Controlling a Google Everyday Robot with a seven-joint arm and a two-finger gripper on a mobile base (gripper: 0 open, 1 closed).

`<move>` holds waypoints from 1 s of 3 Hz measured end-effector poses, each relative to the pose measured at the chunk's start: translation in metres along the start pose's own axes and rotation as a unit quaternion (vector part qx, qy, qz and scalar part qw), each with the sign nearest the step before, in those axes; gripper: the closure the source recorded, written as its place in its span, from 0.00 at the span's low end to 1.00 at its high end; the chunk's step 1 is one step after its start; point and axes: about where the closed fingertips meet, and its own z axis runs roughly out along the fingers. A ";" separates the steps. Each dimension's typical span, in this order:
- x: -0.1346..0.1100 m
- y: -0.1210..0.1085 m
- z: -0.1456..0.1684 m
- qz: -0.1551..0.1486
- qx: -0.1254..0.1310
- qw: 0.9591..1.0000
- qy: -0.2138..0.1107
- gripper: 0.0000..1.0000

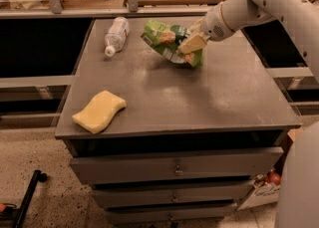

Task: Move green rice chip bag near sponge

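The green rice chip bag [164, 40] is crinkled, green with rice cake pictures, at the back middle of the dark table [199, 97]. It is tilted and lifted off the tabletop. My gripper [192, 44] comes in from the right and is shut on the bag's right end, its beige fingers [195, 42] pressed on the bag. The sponge [99, 111] is pale yellow with wavy sides and lies flat at the table's front left corner, far from the bag and gripper.
A clear plastic bottle [115, 35] lies on its side at the back left of the table. Drawers [174, 167] sit under the tabletop. A shelf rail [124, 10] runs behind the table. A black pole [27, 197] lies on the floor at left.
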 end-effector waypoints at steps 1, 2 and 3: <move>-0.024 0.024 -0.011 -0.013 -0.009 1.000 -0.004 1.00; -0.043 0.051 -0.018 -0.007 0.007 1.000 -0.001 1.00; -0.054 0.084 -0.008 0.013 0.016 1.000 -0.003 1.00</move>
